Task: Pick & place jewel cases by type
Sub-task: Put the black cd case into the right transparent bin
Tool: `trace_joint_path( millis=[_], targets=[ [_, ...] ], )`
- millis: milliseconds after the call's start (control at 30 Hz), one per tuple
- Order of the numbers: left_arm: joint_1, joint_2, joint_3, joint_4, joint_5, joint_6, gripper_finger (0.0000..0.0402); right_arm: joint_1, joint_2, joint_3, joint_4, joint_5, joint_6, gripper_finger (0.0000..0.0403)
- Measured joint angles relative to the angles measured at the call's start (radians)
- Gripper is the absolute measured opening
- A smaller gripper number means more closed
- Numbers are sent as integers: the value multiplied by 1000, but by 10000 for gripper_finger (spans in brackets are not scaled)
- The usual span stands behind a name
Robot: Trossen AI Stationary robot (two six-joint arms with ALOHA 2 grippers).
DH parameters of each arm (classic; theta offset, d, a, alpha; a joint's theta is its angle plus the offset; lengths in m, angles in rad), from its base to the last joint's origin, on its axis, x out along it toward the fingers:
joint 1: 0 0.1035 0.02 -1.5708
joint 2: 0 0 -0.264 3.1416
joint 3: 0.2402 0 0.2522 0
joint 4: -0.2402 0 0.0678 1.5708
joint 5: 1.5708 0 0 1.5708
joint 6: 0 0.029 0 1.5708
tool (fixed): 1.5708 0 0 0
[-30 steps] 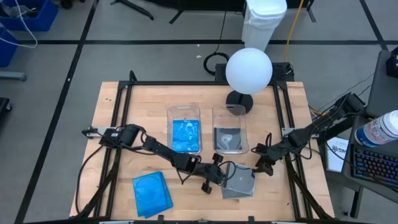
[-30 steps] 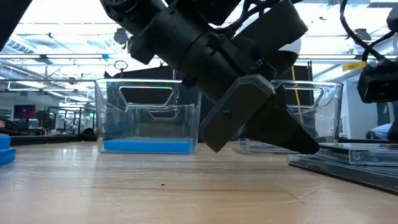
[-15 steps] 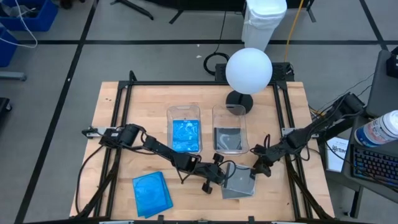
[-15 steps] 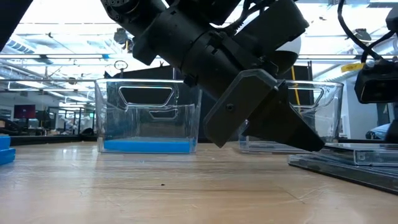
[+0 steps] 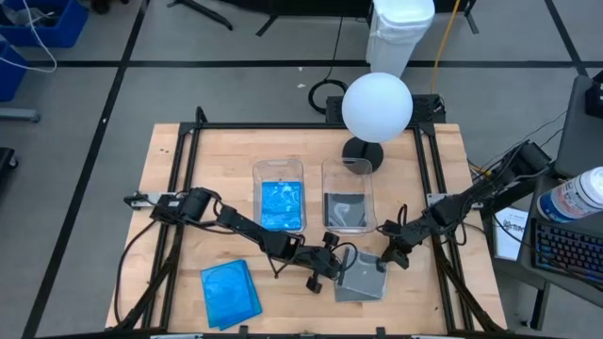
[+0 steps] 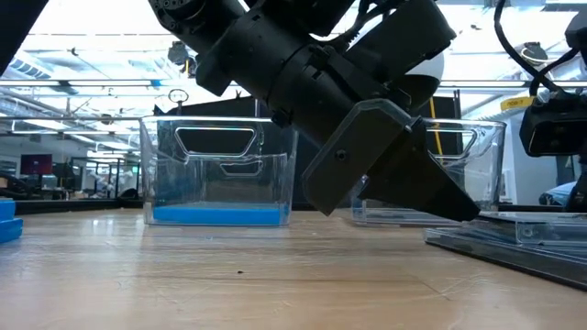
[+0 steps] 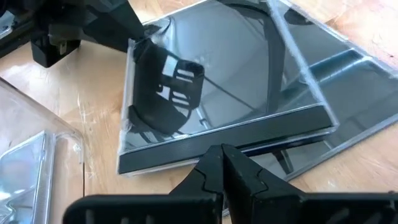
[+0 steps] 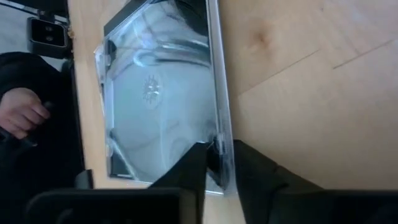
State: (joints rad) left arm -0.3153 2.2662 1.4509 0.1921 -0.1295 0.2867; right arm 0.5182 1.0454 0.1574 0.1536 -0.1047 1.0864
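Dark grey clear jewel cases (image 5: 363, 280) lie stacked on the table near its front, right of centre. My left gripper (image 5: 328, 268) is shut, with its tips at the stack's left edge. My right gripper (image 5: 384, 259) is at the stack's far right corner, shut on the top case (image 8: 161, 93). Blue jewel cases (image 5: 229, 294) lie flat at the front left. Two clear tubs stand mid-table: the left tub (image 5: 280, 169) holds blue cases and the right tub (image 5: 349, 174) holds a dark one. My left gripper sets its shut fingertips (image 7: 214, 165) against the dark side edge (image 7: 217, 142) of the top grey case, slanting down from the table's left. The case lies flat on the one below. My right gripper pinches the top case's thin edge (image 8: 221, 146) between its two fingers, near a corner, slanting down from the table's right. The case still rests on the stack.
A white globe lamp (image 5: 377, 105) on a black base stands at the table's far edge behind the tubs. A black frame (image 5: 438, 188) runs round the tabletop. A person's hand (image 8: 22, 109) in a dark sleeve shows beyond the table's front edge.
My right gripper has edged a little toward the grey stack. My left gripper and the cases have kept still.
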Motion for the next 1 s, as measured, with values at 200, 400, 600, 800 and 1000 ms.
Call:
trace_joint_path(
  millis=[200,400,600,800,1000],
  targets=[
    [1,0,0,3,-5,-4,14,0,-10,-1,8,-2,18,27],
    [1,0,0,9,-22,-4,11,0,-51,-3,15,-2,33,41],
    [-4,-12,-1,-15,-39,-3,7,1,-117,-3,12,-12,34,32],
    [-20,-34,-1,-32,-89,0,37,1,-180,-2,13,-31,30,32],
    [-30,-41,-1,-49,-152,7,46,1,-214,-1,16,-56,28,30]
  ],
)
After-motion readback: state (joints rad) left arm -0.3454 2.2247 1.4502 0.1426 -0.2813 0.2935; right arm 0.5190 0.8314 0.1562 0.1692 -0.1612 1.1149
